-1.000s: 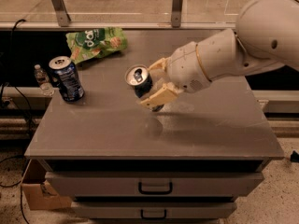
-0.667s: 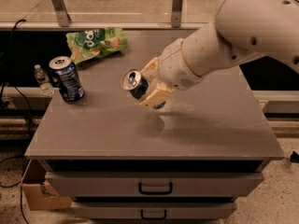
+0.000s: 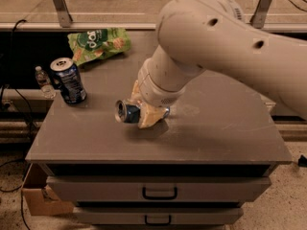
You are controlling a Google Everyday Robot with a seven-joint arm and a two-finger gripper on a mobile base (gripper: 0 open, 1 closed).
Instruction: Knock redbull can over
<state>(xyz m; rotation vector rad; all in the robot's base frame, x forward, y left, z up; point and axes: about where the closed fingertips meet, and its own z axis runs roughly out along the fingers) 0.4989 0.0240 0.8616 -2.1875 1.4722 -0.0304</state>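
The redbull can point(image 3: 126, 111) is a slim dark blue can with a silver top. It lies nearly on its side, silver top facing left, low over the grey tabletop point(image 3: 216, 133) near the middle. My gripper point(image 3: 143, 113) is shut on the can, its tan fingers point(image 3: 149, 115) clasping its body. The big white arm reaches in from the upper right, and the can's far end shows past the fingers.
A wider dark blue can point(image 3: 68, 80) stands upright at the table's left edge. A green snack bag point(image 3: 98, 43) lies at the back left. A small water bottle point(image 3: 43, 80) stands off the table's left side. Drawers are below the front edge.
The gripper has come down toward the tabletop and a little left with the can in it. The can has tipped from tilted to nearly lying flat.
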